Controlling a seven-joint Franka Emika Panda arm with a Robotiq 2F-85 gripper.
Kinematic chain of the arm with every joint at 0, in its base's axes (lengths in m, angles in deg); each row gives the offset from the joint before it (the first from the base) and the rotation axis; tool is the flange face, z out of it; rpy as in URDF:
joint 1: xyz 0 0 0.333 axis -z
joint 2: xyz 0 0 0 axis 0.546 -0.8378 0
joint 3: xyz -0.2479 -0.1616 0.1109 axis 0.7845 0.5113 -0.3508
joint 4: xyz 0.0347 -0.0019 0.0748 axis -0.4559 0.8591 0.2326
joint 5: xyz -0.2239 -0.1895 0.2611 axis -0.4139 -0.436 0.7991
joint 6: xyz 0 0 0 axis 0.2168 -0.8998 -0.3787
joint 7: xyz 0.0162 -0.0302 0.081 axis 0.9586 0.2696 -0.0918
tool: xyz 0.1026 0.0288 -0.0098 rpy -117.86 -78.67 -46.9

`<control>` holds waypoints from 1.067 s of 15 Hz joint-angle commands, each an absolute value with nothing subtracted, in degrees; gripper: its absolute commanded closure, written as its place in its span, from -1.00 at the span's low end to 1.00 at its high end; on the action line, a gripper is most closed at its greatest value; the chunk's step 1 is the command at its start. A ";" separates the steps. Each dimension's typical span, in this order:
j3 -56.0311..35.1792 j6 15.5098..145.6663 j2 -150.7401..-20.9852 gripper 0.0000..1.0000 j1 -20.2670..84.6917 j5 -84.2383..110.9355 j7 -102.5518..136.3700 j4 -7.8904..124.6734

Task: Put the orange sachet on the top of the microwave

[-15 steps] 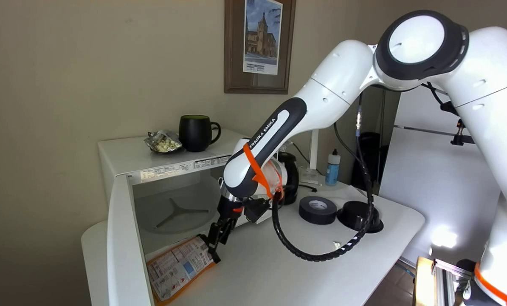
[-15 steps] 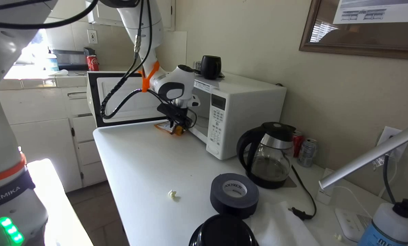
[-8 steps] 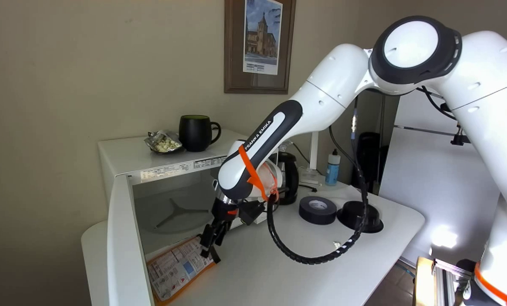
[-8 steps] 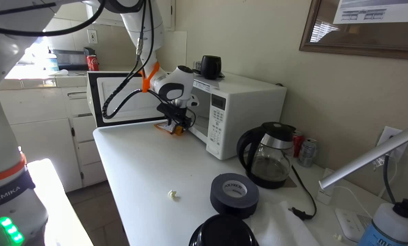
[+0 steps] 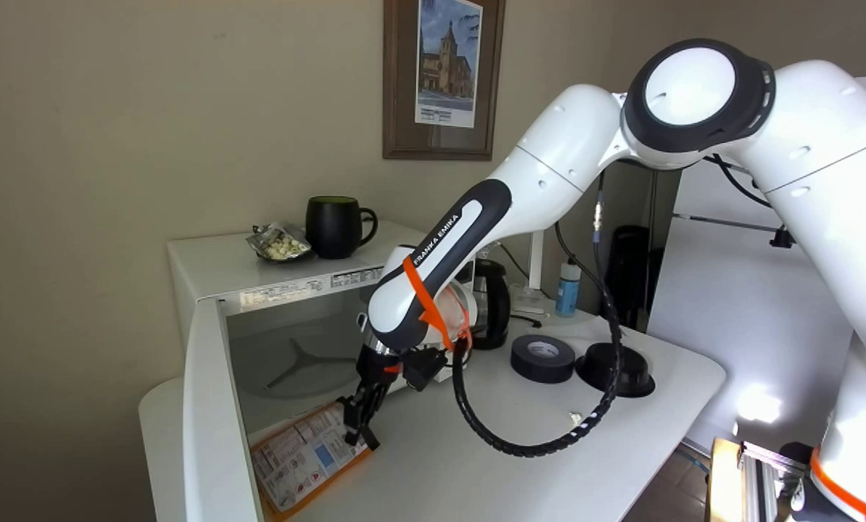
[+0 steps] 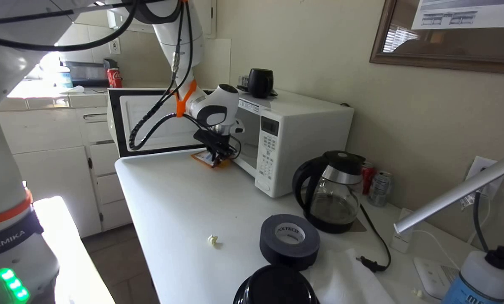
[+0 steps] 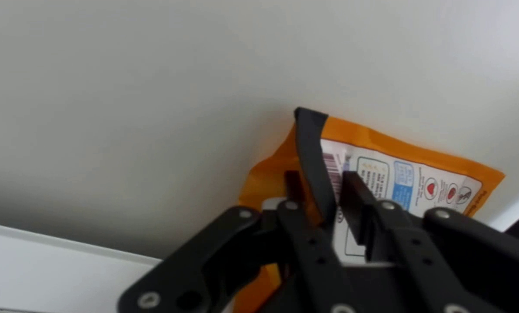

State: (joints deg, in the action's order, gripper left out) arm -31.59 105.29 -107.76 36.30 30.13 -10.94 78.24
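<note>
The orange sachet (image 5: 306, 464) lies on the table in front of the open microwave (image 5: 215, 264), near its door. A black strip (image 7: 314, 161) runs along one end of it. In the wrist view the sachet (image 7: 416, 187) shows its white printed panel. My gripper (image 7: 322, 184) is low over that end, jaws partly open, with the black strip between the fingers. A gap shows between the strip and the right finger (image 7: 350, 191). In an exterior view the gripper (image 6: 216, 162) hides part of the sachet (image 6: 202, 156). The microwave's white top shows in both exterior views.
A black mug (image 5: 335, 228) and an open foil packet of pale bits (image 5: 281, 243) stand on the microwave top. The open door (image 5: 219, 420) stands beside the sachet. A kettle (image 6: 332, 194), a tape roll (image 6: 290, 240) and a black bowl (image 5: 614, 370) are farther along the table.
The arm has moved left and lower in an exterior view, bringing the gripper down at the sachet's black-strip end. The fingers look closer together. The sachet has hardly moved.
</note>
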 commanded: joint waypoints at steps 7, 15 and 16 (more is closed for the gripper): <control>-34.34 108.20 -98.96 0.99 42.07 30.94 -10.78 91.25; -26.46 100.19 -79.17 0.99 38.42 26.27 -1.43 107.05; -25.83 97.88 -76.82 0.99 37.87 25.80 -0.63 107.98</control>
